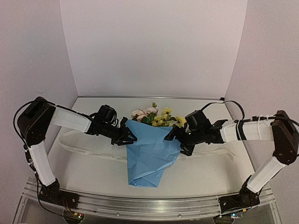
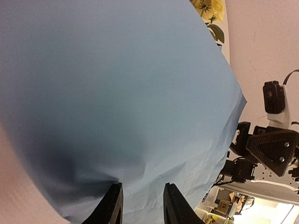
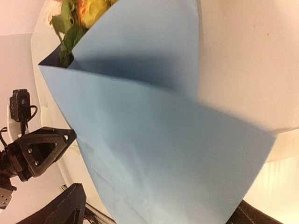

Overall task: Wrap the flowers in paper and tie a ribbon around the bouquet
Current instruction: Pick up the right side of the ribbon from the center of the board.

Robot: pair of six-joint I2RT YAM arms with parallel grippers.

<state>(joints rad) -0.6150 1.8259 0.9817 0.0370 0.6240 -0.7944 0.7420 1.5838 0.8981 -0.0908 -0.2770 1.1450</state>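
Observation:
The bouquet lies on the table as a bright blue paper (image 1: 150, 151) cone, point toward me. Pink and yellow flowers (image 1: 156, 115) show above its far rim. The cream ribbon (image 1: 86, 151) runs under it and out to both sides. My left gripper (image 1: 130, 138) is at the cone's left edge. In the left wrist view its fingers (image 2: 112, 207) stand partly apart with paper (image 2: 117, 93) across the gap. My right gripper (image 1: 176, 138) is at the right edge. Its jaws are wide open, and the paper flap (image 3: 159, 154) spans between them untouched. The flowers (image 3: 77, 14) peek out top left.
Pale walls close in the table at the back and on both sides. A metal rail (image 1: 149, 204) carrying both arm bases runs along the near edge. A black cable (image 1: 232, 104) loops at the back right corner. The ribbon's right tail (image 1: 219, 153) lies under the right arm.

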